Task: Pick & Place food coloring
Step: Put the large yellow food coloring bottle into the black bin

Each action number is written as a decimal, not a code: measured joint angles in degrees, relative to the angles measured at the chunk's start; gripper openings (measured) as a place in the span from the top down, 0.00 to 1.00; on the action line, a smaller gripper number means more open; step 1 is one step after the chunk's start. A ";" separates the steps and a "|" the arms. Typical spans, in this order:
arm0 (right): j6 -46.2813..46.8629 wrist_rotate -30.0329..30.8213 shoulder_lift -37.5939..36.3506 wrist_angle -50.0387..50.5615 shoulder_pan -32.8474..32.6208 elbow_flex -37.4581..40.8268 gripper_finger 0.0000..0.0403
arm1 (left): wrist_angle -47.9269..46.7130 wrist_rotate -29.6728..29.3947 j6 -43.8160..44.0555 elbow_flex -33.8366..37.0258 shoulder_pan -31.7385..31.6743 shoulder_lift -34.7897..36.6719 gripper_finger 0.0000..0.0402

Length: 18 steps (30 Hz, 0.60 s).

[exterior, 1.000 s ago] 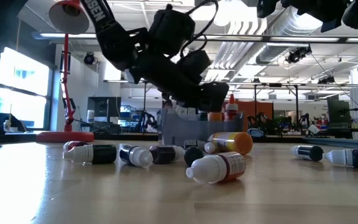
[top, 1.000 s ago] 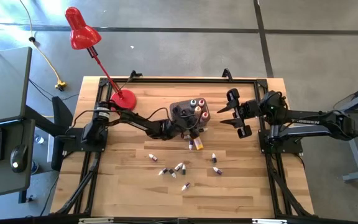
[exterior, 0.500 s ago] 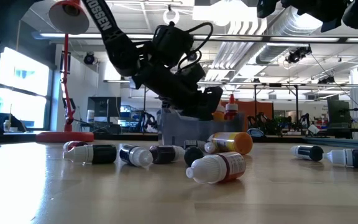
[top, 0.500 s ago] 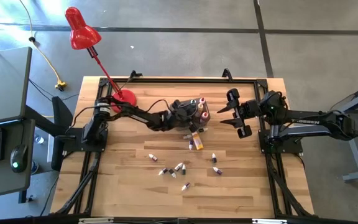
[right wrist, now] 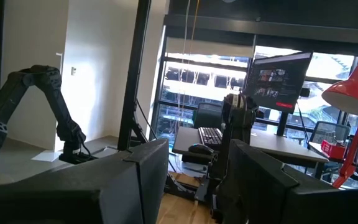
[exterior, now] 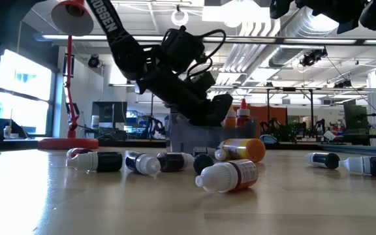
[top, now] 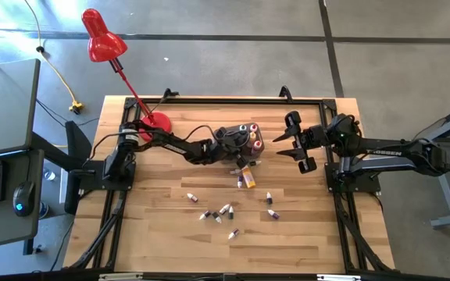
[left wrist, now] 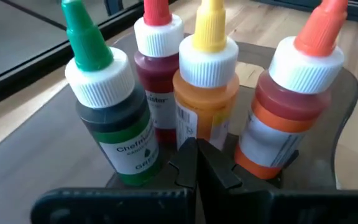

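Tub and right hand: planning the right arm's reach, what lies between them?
In the high view, only bare table separates the tub from the right hand.

In the high view the left gripper point(top: 233, 145) hides part of the grey tub point(top: 254, 145), and the loose bottles point(top: 225, 209) on the surface are mostly dark and white.

Two black jointed arms with looping black cables and white lettering.
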State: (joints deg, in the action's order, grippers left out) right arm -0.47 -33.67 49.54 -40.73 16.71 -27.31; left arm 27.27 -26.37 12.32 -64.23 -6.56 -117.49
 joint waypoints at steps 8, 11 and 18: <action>-1.04 0.00 0.00 -0.28 0.02 0.00 0.59 | 0.43 3.67 1.53 0.00 -1.50 0.00 1.00; -1.27 0.02 0.00 -0.30 0.00 0.00 0.59 | 2.65 4.75 0.88 0.00 -1.44 0.00 1.00; -1.28 0.02 0.00 -0.35 0.00 0.00 0.59 | 3.68 6.40 -0.26 -1.64 -1.43 0.00 1.00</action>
State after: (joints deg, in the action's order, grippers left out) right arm -1.75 -33.65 49.54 -41.08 16.71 -27.31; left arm 30.95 -19.97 12.05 -65.86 -7.99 -117.49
